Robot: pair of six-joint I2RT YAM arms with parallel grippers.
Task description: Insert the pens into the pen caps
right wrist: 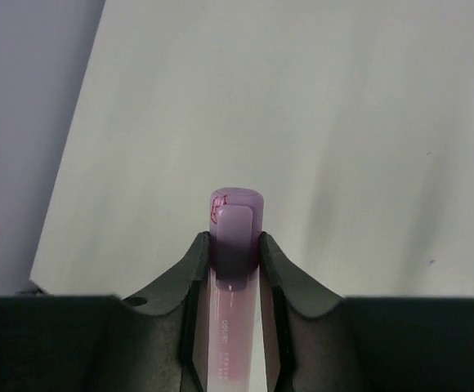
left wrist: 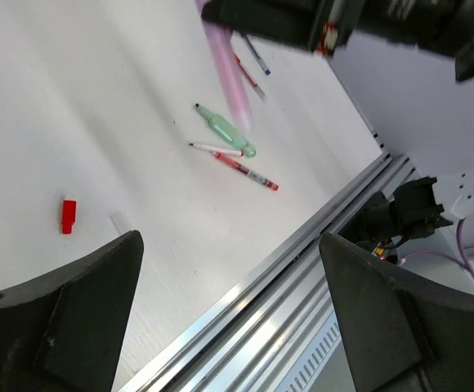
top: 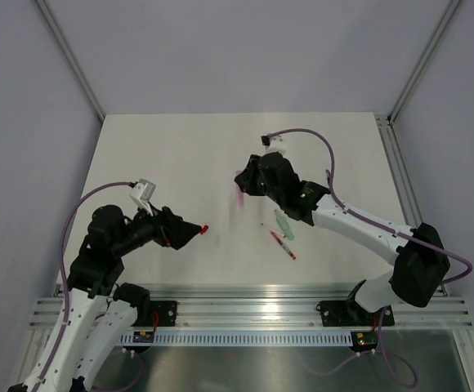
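The right gripper (right wrist: pixel 234 245) is clamping the pink pen (right wrist: pixel 235 214), whose end is projecting past the fingertips. The pen is probably light, rigid and slick, so a mid-barrel hold suits it. The left gripper (left wrist: pixel 230 245) is hanging open, with the red cap (left wrist: pixel 68 216) just ahead of it.

One overhead view, two wrist views.
The top camera looks down from above the near edge. The left wrist faces right and shares the thick pale green plastic pen (top: pixel 284 223) (left wrist: pixel 225 131) with it. The right wrist looks closely across the flat white table (right wrist: pixel 343 122).

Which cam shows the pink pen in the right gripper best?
Right wrist: the pink pen sits close and sharp, clamped in the right gripper. Left wrist shows it as a blurred streak; top external shows only a faint pink smear by the gripper.
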